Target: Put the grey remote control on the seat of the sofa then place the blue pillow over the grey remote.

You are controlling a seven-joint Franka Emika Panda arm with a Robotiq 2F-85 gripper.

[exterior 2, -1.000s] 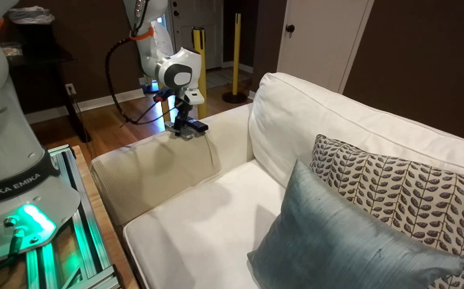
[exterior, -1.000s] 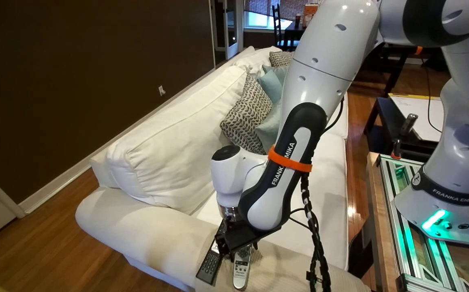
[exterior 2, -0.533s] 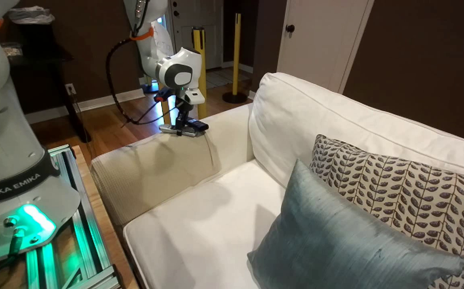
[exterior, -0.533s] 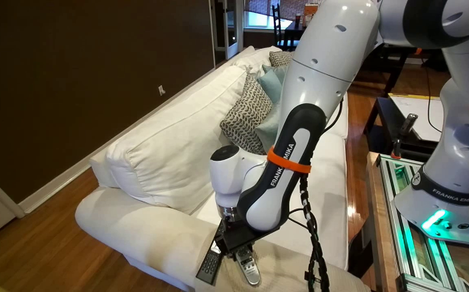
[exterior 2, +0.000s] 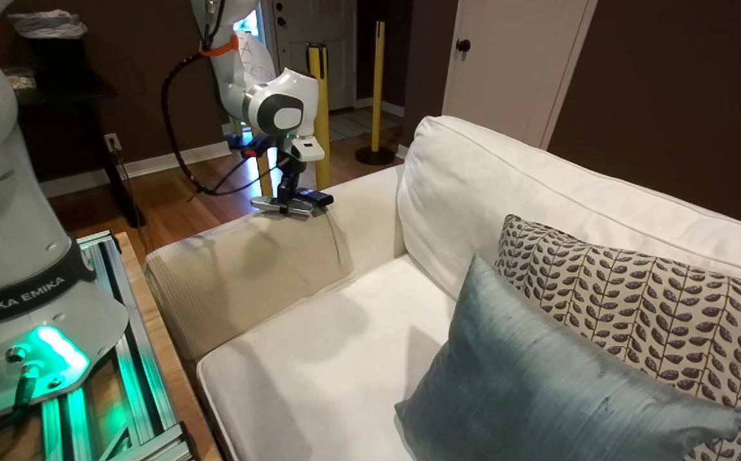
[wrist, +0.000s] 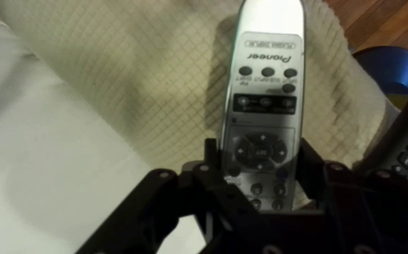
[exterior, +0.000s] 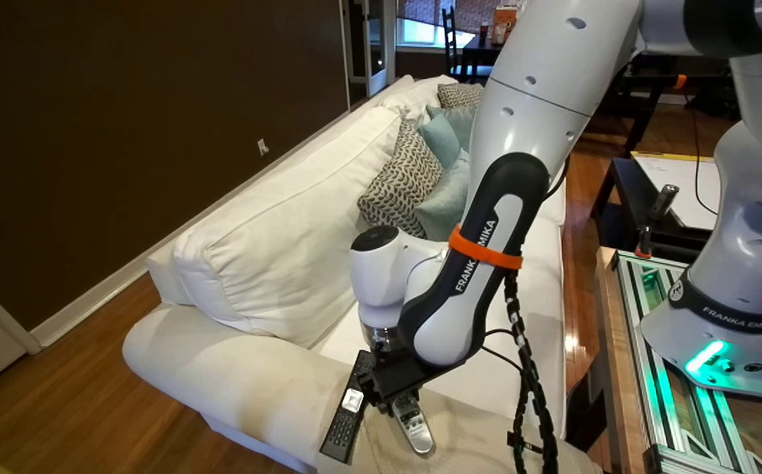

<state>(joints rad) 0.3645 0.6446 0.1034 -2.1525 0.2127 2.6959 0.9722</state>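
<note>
Nearest, over the armrest (exterior: 236,368) at the near end of the sofa (exterior: 275,237), the free end of the grey remote (wrist: 263,118) juts from under the claw (wrist: 257,151), pointing near and a little right in an exterior view. In the wrist view the claw is drawn in to the remote's width and has hold of it, one finger (wrist: 211,155) against each long side, level with the ring of arrow buttons. Whether the remote touches the quilted cloth (wrist: 161,81) below, I cannot tell. The black remote (exterior: 346,421) lies just left, apart from the grey one at the near end.

Farther on lies the white seat (exterior: 542,283); the patterned pillow (exterior: 400,191) leans against the sofa back, with the blue pillow (exterior: 445,203) against its right side. At the far end, a dark worktop (exterior: 479,46) carries an orange box (exterior: 504,18); what it holds is hidden. At far left in an exterior view, a small clear tub (exterior 2: 21,79) on a side worktop (exterior 2: 79,96) has pale bits inside, too small to name; above it a pale plastic bag (exterior 2: 51,27) drapes a dark shape.

Half a second ago the claw and the grey remote were slightly farther left; they have shifted right together, and more of the black remote shows. A second ago the grey remote's near end was swung more to the left.
</note>
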